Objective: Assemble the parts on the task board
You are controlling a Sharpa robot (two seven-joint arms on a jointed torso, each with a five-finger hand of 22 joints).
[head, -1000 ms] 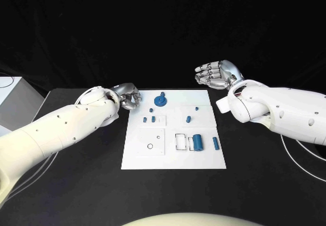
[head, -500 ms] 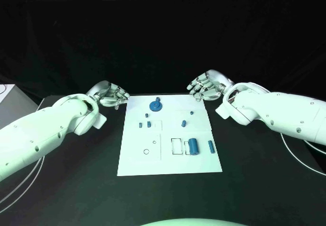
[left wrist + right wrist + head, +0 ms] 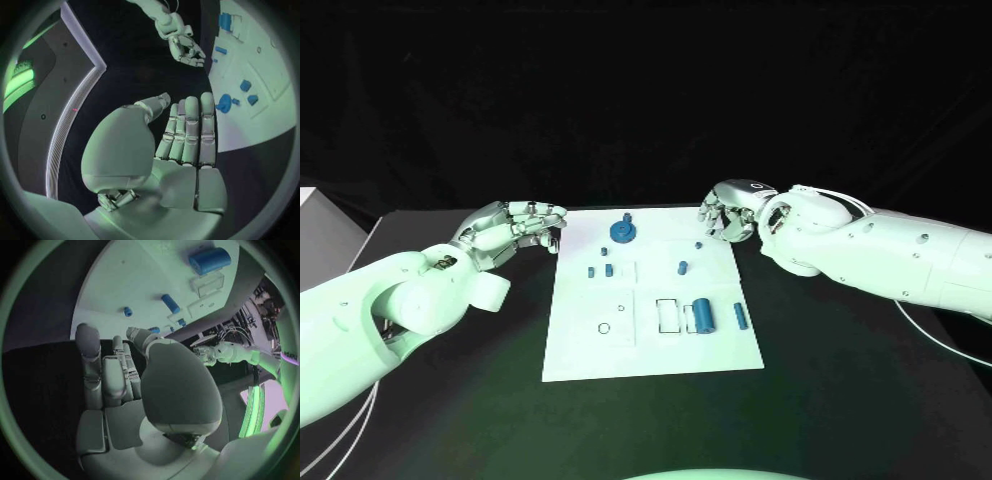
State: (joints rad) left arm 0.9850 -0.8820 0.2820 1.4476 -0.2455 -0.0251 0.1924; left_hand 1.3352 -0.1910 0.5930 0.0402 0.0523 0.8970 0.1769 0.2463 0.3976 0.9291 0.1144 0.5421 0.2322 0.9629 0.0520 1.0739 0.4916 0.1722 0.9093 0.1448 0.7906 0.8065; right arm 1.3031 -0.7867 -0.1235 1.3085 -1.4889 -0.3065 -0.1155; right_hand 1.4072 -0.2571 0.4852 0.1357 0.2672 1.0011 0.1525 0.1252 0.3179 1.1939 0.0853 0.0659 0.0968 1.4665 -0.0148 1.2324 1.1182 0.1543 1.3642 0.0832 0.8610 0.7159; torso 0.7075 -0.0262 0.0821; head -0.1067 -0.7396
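Lying in the middle of the black table (image 3: 473,400) is the white task board (image 3: 652,345), its long side running away from the robot.

Parts on the board: a round blue piece with an upright stub (image 3: 625,231) is sitting at the far end; two small blue pegs (image 3: 600,270) are standing side by side on the left half; one small blue peg (image 3: 682,267) is standing on the right half; a thick blue cylinder (image 3: 702,316) is lying toward the near right, just beside an outlined rectangular slot (image 3: 668,316); a slim blue pin (image 3: 740,317) is lying just to the right of the cylinder.

Left hand (image 3: 516,226): hovering off the board's far left corner, holding nothing, fingers extended and lying side by side, thumb apart.

Right hand (image 3: 730,212): hovering over the board's far right corner, holding nothing, fingers curled in, hand mostly closed.

Neither hand is touching any part.
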